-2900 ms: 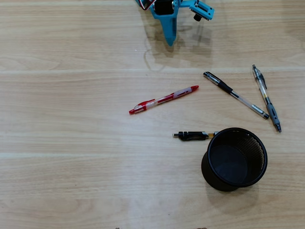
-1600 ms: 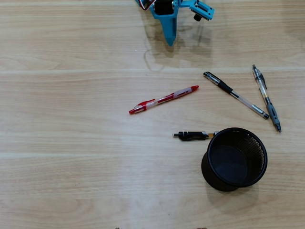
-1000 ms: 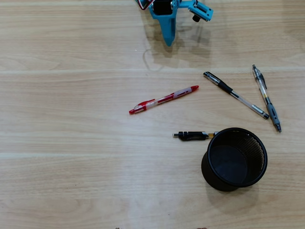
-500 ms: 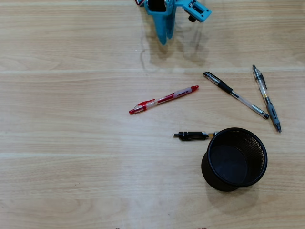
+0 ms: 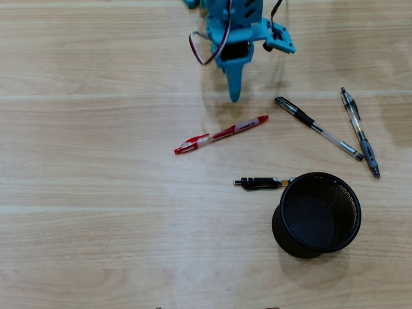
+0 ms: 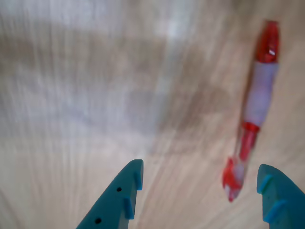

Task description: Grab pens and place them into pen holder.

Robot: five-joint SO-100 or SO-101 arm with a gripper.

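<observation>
Four pens on wooden bench [image 5: 96, 193], black mesh pen holder [image 5: 318, 219] empty. Teal hand [image 6: 202, 183] wide open, holding nothing, red-and-white pen [image 6: 252, 109] off-centre by right finger; risked nudging, rolling it away.

Bright, even light with soft shadows overhead; the wrist view is smeared with motion blur.

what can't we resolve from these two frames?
- Overhead view: the teal arm is cut off by the top edge.
- Overhead view: the black mesh pen holder covers one end of the short black pen.
- Wrist view: motion blur smears the red-and-white pen; its print is unreadable.
- Wrist view: the teal two-finger gripper shows only fingertips, jaws apart.
</observation>
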